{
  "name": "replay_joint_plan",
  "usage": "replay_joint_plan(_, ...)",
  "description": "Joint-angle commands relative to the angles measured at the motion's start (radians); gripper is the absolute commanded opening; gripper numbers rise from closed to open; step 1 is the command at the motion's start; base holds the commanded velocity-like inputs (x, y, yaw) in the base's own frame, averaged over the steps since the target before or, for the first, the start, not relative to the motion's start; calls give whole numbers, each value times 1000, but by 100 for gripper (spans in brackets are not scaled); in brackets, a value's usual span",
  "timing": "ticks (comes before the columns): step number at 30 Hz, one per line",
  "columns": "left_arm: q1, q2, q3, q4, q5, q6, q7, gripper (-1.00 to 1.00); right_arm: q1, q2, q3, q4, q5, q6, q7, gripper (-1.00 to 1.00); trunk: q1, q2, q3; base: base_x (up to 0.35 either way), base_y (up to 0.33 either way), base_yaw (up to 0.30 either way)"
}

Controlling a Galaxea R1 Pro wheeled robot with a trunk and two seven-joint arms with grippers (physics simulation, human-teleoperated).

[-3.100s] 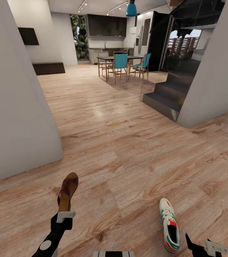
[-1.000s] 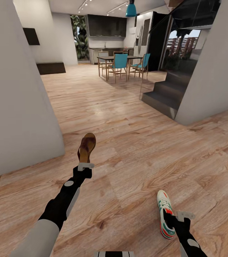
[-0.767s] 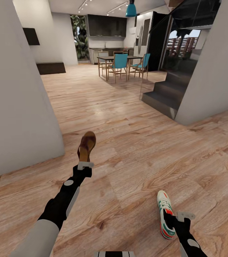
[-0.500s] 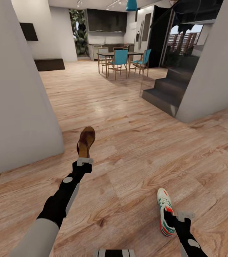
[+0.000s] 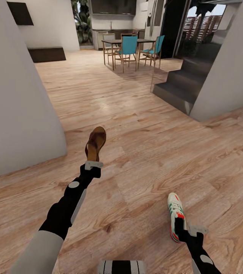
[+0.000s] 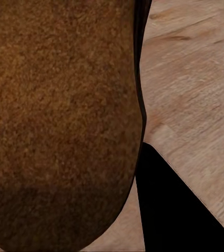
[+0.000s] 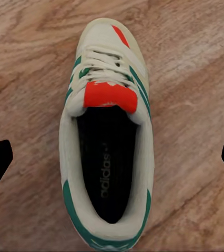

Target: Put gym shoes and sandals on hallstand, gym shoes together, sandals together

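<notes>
Wood floor (image 5: 144,152) runs past grey walls to a dining table with teal chairs (image 5: 128,45) and dark stairs (image 5: 182,82). Left gripper (image 5: 92,166) is clamped on a sandal (image 5: 96,143) by its heel, toe pointing away, held out ahead; in the left wrist view the brown sole (image 6: 59,121) sits right against the camera. Right gripper (image 5: 186,232) hangs over the heel of a sneaker (image 5: 176,214) lying on the floor, jaws spread wide on either side of it in the right wrist view, not touching.

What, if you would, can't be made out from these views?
- Left gripper: head view shows only its back against the sandal; in the left wrist view the sandal hides the fingers, so just where they grip it can't be told.
- Sneaker heel: the right gripper covers it in the head view; the frame edge crops it in the right wrist view.
</notes>
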Motion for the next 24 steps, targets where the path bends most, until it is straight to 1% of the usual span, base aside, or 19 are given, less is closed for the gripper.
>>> replay_joint_plan(1, 0, 0, 0, -4, -6, 10, -4, -100, -1, 0, -9, 0, 2, -4, 9, 100, 0, -1, -6, 0, 0, 0)
replay_joint_plan(7, 7, 1, 1, -11, -6, 19, -5, -100, -1, 1, -9, 0, 2, -4, 9, 100, 3, -2, -39, 0, 0, 0)
replay_joint_plan(24, 12, 2, 1, -12, -5, 18, -7, -100, -1, 1, -7, 0, 2, -4, 9, 100, 11, -6, -132, 0, 0, 0)
